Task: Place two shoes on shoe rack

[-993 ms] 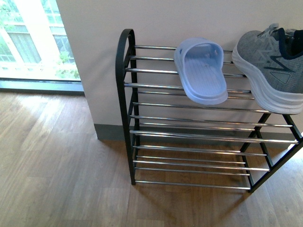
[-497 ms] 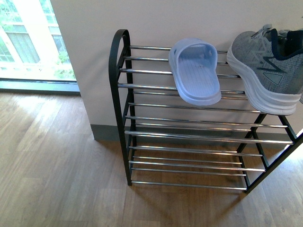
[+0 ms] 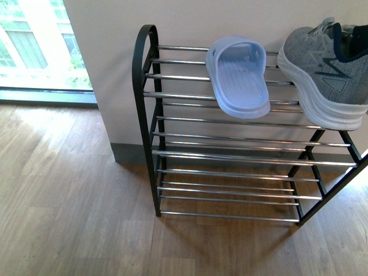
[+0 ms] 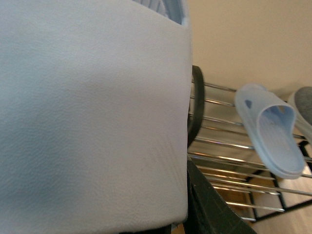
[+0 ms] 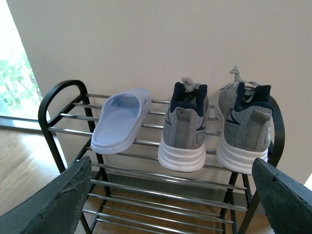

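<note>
One pale blue slide [image 3: 238, 77] sits upper centre on the shoe rack [image 3: 230, 144] beside the sneakers [image 5: 214, 126], right gripper [image 5: 165, 204] wide open and empty, the left's state hidden behind a pale blue slab that may be the second slide [image 4: 92, 117], which could snag the black frame.

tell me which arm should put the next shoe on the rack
Left, probably. Its wrist view is mostly filled by a pale blue slide close against the camera, apparently held. The right gripper is open and empty. On the shoe rack, bare rods lie left of the slide already there.
</note>
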Tool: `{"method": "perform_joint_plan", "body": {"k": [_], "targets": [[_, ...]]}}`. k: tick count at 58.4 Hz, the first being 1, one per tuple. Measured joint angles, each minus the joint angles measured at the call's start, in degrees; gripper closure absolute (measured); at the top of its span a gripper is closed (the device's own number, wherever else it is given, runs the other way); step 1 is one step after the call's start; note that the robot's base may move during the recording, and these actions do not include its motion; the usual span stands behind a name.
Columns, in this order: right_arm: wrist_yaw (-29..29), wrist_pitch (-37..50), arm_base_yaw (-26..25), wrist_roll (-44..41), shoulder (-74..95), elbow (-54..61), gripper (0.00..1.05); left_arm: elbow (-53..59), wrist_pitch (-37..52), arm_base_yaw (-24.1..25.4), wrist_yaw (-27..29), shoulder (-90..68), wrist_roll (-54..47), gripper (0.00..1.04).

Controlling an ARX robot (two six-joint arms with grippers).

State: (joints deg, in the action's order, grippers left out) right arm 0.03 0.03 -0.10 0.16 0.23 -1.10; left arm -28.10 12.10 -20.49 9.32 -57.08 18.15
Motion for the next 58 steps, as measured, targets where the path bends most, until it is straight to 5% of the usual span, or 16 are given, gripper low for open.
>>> {"method": "perform_joint_plan", "body": {"k": [32,58], "targets": [[0.0,0.0,0.0,0.0,0.0,0.0,0.09,-39.5,-2.9,-7.6,-9.7,-48.3,15.0,1.03],[0.0,0.0,0.0,0.0,0.0,0.0,0.09,-68.0,-16.2,-9.8,-7.5,-69.8,13.0,1.03]]}}
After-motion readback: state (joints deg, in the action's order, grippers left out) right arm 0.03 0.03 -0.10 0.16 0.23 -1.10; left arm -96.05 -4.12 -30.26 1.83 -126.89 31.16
